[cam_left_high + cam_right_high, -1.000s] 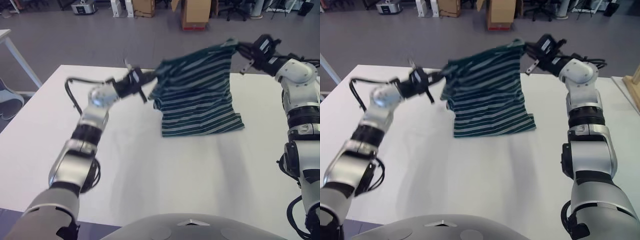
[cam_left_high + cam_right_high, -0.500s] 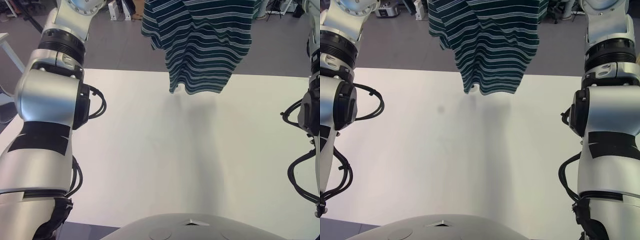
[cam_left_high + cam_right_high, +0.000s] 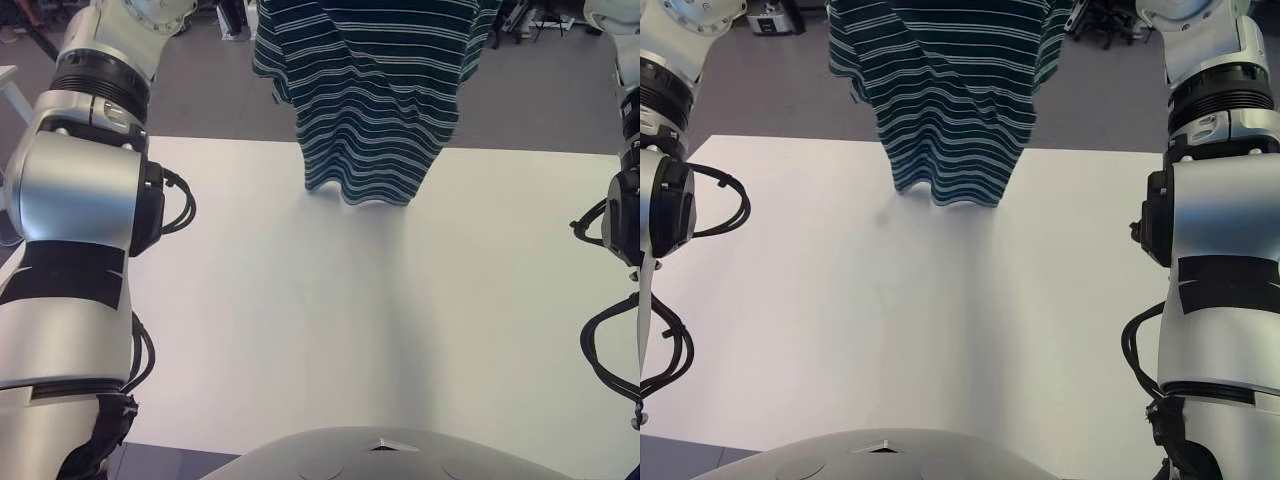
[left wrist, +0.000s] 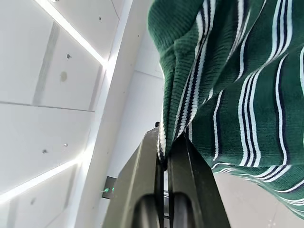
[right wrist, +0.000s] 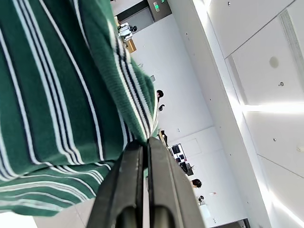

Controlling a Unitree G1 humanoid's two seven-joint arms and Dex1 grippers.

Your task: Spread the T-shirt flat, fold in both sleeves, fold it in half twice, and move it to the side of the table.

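The green T-shirt (image 3: 375, 90) with thin white stripes hangs in the air over the far half of the white surface (image 3: 300, 330), held up by its top edge between the two raised arms. The left gripper (image 4: 164, 142) is closed narrow on a bunched fold of the shirt's edge, with the cloth pinched between its two dark fingers (image 4: 140, 185). The right gripper (image 5: 145, 141) is pinched tight on the opposite part of the same edge in the same way. The shirt drapes down in loose folds and narrows toward its hem (image 3: 355, 190). The hem hangs low over the far part of the surface, and it is not possible to tell whether it touches. One short sleeve (image 3: 268, 75) droops on the robot's left side of the cloth. The left arm (image 3: 85, 190) and the right arm (image 3: 1220, 230) rise upright at either side of the surface. Grey floor (image 3: 200, 100) lies beyond the far edge.
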